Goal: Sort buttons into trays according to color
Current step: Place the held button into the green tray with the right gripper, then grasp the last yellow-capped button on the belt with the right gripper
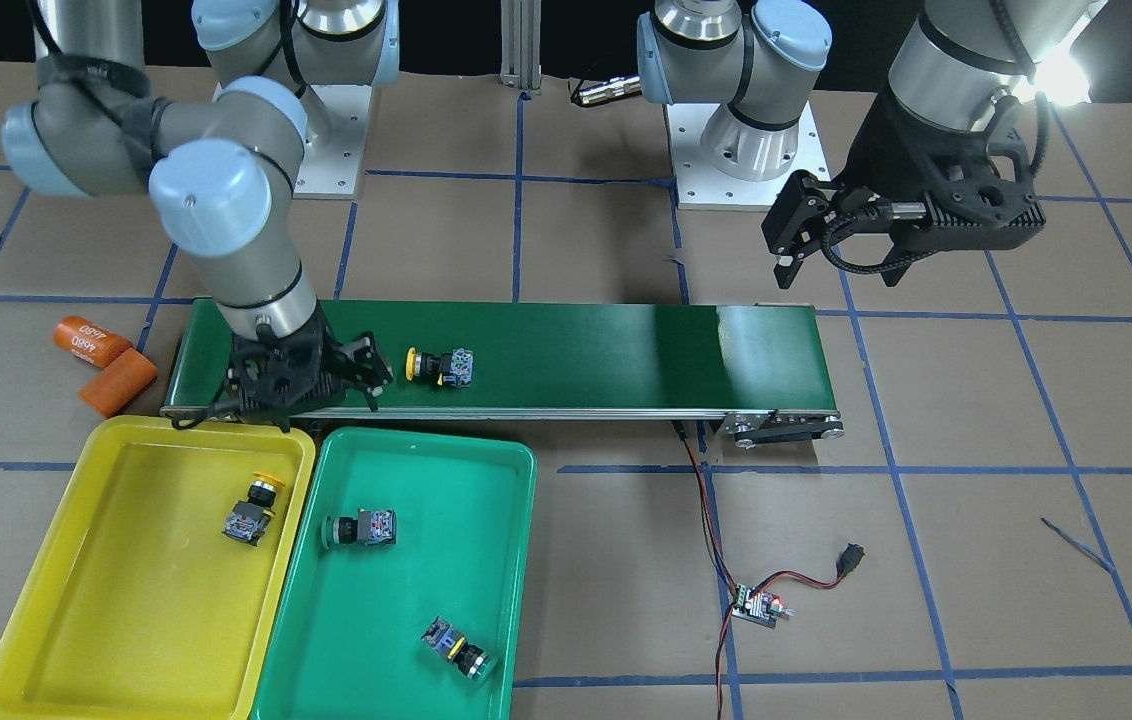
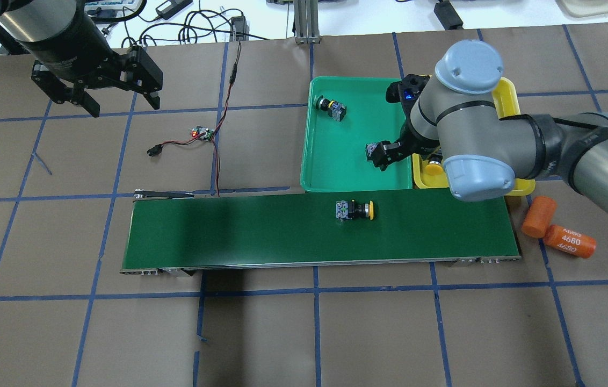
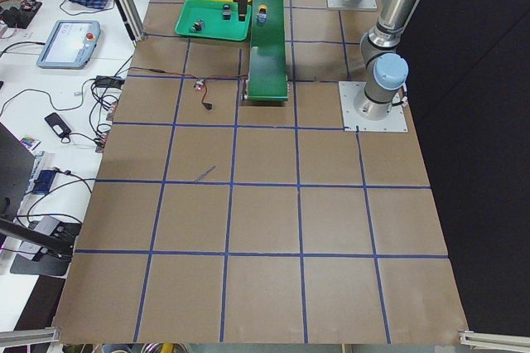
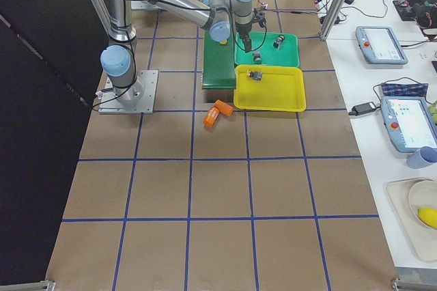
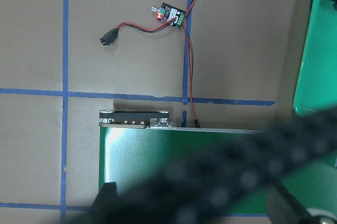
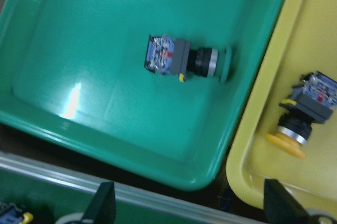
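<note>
One yellow button lies on its side on the conveyor belt. A second yellow button rests in the yellow tray. The green tray holds two green buttons. My right gripper hovers open and empty over the belt's edge where the two trays meet, left of the belt's button in the front-facing view. Its fingers show apart in the right wrist view. My left gripper hangs open and empty, high up near the belt's other end.
Two orange cylinders, one marked 4680, lie past the belt's end beside the yellow tray. A small circuit board with red-black wires lies on the table near the belt's other end. Operator desks with pendants line one side of the table.
</note>
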### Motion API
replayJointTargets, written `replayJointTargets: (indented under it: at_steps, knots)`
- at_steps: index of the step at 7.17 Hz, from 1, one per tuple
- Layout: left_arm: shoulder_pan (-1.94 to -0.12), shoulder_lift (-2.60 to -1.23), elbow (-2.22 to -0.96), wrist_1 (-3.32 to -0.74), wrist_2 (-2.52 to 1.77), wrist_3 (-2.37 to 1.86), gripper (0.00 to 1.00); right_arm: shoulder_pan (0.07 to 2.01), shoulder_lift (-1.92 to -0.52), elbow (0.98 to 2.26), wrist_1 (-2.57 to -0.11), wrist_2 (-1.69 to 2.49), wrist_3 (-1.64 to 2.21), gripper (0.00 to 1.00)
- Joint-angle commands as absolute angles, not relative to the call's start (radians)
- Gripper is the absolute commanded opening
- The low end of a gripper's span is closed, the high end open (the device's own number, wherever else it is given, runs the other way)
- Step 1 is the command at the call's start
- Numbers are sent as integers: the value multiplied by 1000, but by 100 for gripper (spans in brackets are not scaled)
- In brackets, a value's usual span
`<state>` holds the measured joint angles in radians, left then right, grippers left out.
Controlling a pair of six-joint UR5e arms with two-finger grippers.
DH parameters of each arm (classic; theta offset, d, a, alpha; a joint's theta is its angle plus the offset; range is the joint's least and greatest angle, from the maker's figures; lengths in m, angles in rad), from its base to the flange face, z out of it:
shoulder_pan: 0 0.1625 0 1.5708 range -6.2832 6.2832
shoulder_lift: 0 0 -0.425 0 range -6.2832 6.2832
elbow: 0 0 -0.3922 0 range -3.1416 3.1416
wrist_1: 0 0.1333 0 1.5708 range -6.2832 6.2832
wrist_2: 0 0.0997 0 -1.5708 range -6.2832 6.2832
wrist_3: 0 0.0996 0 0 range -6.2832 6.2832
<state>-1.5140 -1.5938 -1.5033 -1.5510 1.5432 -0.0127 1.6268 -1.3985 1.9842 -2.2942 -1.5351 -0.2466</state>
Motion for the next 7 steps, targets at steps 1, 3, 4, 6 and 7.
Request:
replayJointTargets:
  at_steps: [1, 3, 4, 6, 7]
  knots:
    - [-1514, -1594, -1503, -1551, 1543, -12, 100, 1623, -1491, 2091, -2307, -1588, -566, 100]
    - [-1514, -1594, -1503, -1551, 1543, -12, 100, 1621, -1522, 2117, -2292, -1586, -793, 100]
    - [-1514, -1594, -1503, -1551, 1543, -12, 100, 1618, -1543, 2150, -2298, -1585, -948, 100]
    - [-1514, -1594, -1503, -1551, 1543, -12, 100, 1605, -1545, 2164, -2300, -1586, -1284, 98]
    - [-1514, -1594, -1503, -1551, 1543, -12, 100, 1591, -1545, 2166, -2290, -1588, -1433, 98]
